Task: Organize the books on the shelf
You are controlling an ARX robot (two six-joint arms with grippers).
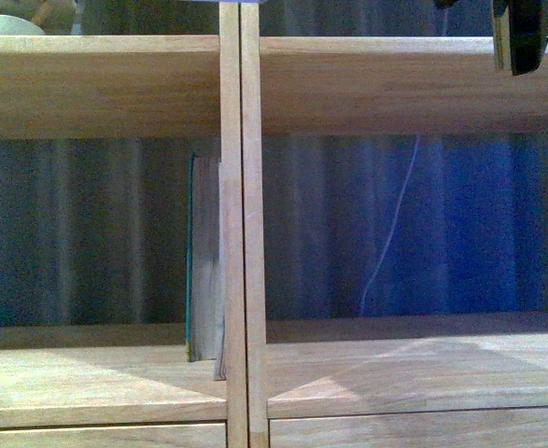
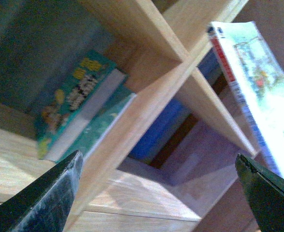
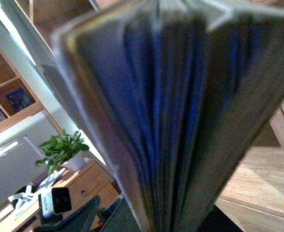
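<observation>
Green book (image 1: 192,261) standing upright in the left compartment of the shelf (image 1: 115,89), long axis vertical, against the centre post (image 1: 241,233), left tool (image 2: 157,158) spread wide, empty, right tool (image 1: 526,35) pinching the thin paperback (image 2: 250,82) aloft at upper right, pages fanned.

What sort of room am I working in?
Probably a living room or study: a pale-wood bookcase holding green books, a potted plant on a wooden cabinet, and a curtain behind.
</observation>
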